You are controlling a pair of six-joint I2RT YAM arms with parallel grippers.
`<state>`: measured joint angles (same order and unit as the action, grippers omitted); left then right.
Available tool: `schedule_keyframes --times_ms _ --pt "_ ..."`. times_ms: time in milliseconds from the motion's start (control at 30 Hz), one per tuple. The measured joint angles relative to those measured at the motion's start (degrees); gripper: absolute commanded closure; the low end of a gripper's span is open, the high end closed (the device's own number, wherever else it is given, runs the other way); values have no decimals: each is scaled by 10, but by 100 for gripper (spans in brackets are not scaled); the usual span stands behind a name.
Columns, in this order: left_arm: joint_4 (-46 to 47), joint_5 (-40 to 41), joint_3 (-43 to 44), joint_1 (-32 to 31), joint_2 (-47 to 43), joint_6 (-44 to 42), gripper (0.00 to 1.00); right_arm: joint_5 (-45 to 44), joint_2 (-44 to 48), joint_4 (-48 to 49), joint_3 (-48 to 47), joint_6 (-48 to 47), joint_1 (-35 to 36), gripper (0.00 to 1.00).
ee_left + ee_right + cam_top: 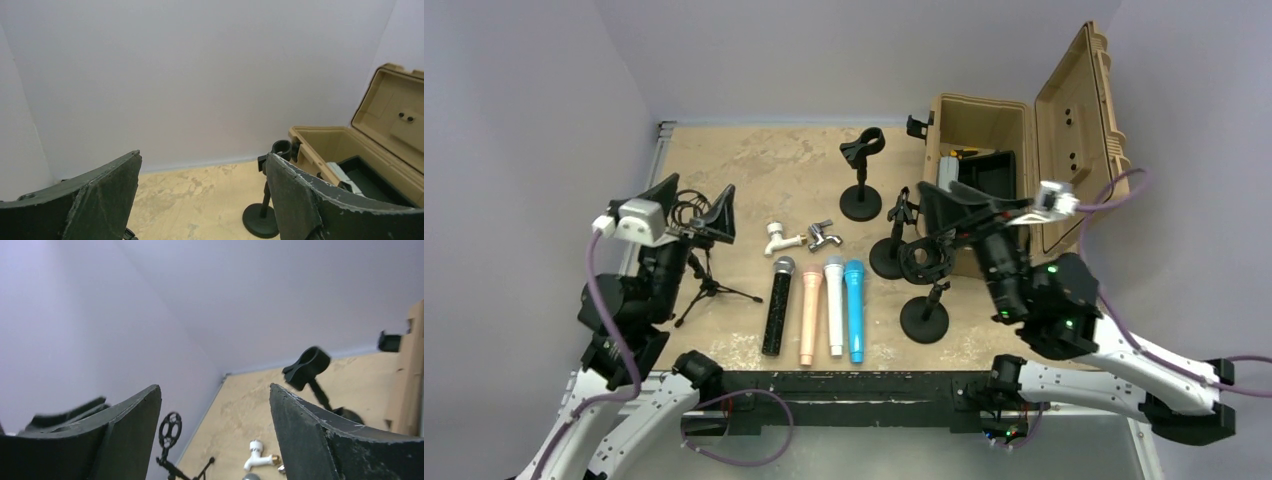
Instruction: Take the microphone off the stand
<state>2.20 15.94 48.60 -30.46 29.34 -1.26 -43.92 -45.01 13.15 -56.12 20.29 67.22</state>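
Observation:
Four microphones lie side by side on the table: black (776,305), pink (810,320), white (835,305) and blue (855,310). No microphone shows in any stand. Three round-base stands are at the back (861,175), middle (889,248) and front (924,312); a tripod stand (709,285) is on the left. My left gripper (696,205) is open and empty above the tripod. My right gripper (954,205) is open and empty above the middle stand. The back stand shows in the left wrist view (262,200) and its clip in the right wrist view (307,365).
An open tan case (984,150) stands at the back right, also in the left wrist view (350,150). Two taps, white (782,238) and chrome (824,236), lie behind the microphones. The white tap (257,455) and the tripod's ring mount (170,430) show in the right wrist view.

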Motion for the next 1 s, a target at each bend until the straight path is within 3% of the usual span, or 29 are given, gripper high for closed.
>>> schedule_keyframes --times_ms 100,233,667,1000 --pt "1 -4 -14 0 -55 13 7 -28 69 3 17 -33 0 7" --pt "4 -3 -37 0 -134 21 7 -51 150 7 32 -61 0 2" --pt "19 -11 -58 0 -216 21 7 -54 221 -31 33 -65 0 1" --pt "38 -24 -71 0 -252 21 7 -36 322 10 38 -64 0 1"
